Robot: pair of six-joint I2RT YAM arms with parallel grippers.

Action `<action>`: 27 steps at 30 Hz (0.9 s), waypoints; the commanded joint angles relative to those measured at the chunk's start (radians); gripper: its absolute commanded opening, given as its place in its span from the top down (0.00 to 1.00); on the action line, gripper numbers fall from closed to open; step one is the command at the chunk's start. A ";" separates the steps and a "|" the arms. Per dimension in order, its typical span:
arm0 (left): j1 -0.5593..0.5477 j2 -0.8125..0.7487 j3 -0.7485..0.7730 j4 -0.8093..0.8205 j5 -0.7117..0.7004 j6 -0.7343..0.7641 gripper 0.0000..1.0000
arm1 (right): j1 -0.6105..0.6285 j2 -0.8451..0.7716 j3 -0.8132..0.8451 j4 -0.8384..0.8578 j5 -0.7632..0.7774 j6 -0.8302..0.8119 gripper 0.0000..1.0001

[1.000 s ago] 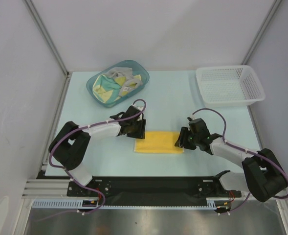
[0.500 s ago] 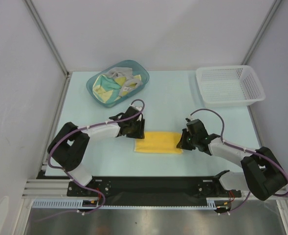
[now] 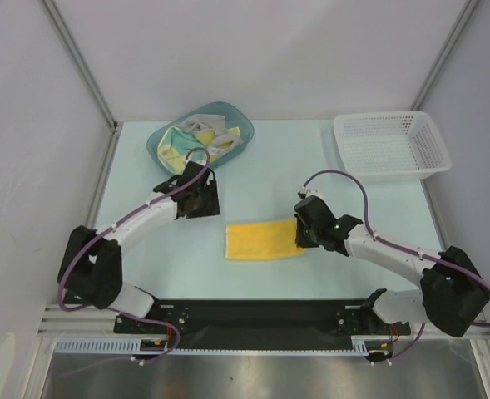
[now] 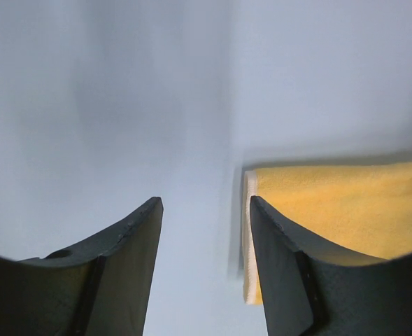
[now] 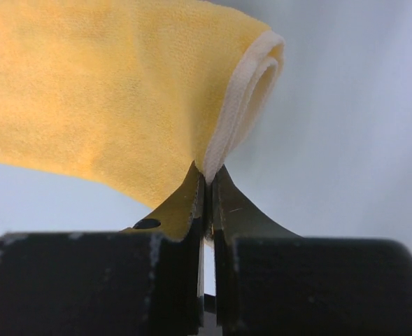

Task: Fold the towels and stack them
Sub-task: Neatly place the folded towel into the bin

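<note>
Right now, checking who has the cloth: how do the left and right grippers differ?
The left gripper stands open and empty; the right gripper is shut on the yellow towel's white-trimmed edge. The left hangs apart from the towel, nearer the teal tub; the right sits at its right end. Both are dark two-finger grippers.

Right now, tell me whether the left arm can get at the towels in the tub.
Probably yes: the left claw hangs open just in front of the tub, nothing stands between them, and the towels lie uncovered.
</note>
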 commanded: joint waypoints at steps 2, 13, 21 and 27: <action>0.013 -0.085 0.084 -0.070 -0.047 0.038 0.40 | -0.057 0.049 0.123 -0.068 0.073 -0.089 1.00; 0.014 -0.098 0.053 -0.040 -0.003 0.064 0.38 | -0.365 0.288 0.544 -0.178 -0.115 -0.348 1.00; 0.014 -0.112 0.024 -0.031 0.030 0.088 0.38 | -0.473 0.501 0.837 -0.287 -0.143 -0.434 1.00; 0.016 -0.110 0.026 -0.024 0.054 0.094 0.38 | -0.562 0.600 1.017 -0.373 -0.129 -0.488 1.00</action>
